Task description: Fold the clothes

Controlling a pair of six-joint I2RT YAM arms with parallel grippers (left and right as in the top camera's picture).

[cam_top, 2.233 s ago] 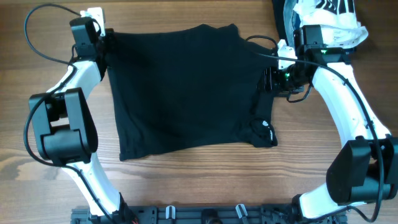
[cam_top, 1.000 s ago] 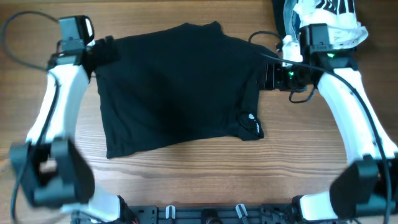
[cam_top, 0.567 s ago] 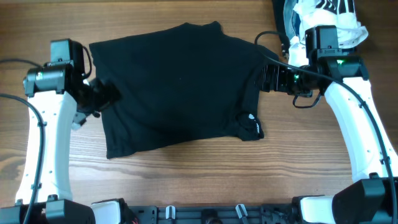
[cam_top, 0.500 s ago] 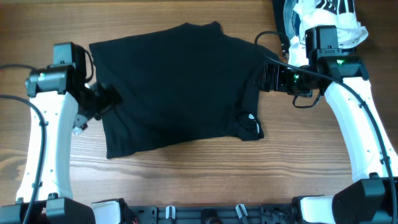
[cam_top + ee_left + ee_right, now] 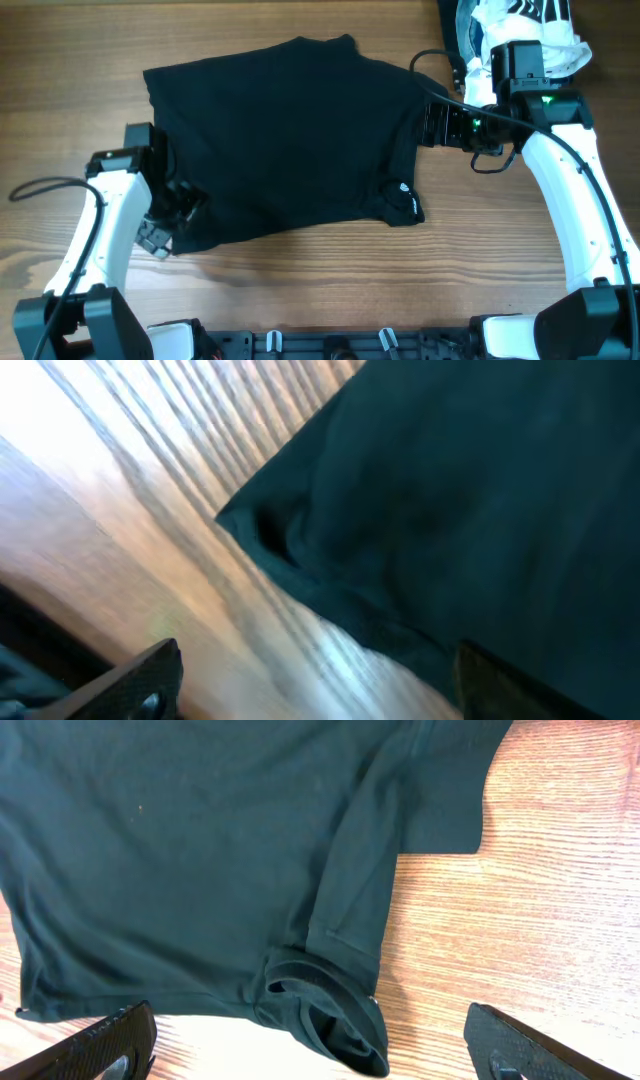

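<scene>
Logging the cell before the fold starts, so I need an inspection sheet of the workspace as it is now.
Surface: wooden table, grain visible.
Job's things: black garment spread flat, unfolded, collar curled near its right corner.
Clutter: white striped fabric heaped at far right corner.
Grippers: left gripper open over the garment's near left corner; right gripper open above its right side.
Cables: left cable loops over the table; right cable by the wrist.
Surroundings: black rail along near edge.

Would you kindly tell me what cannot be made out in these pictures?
Shirt corner detail: left wrist view, motion blur.
Whether the left jaws touch the shirt: overhead, black on black.
Fabric pile: overhead, cut off by the top edge, partly behind the right arm.
</scene>
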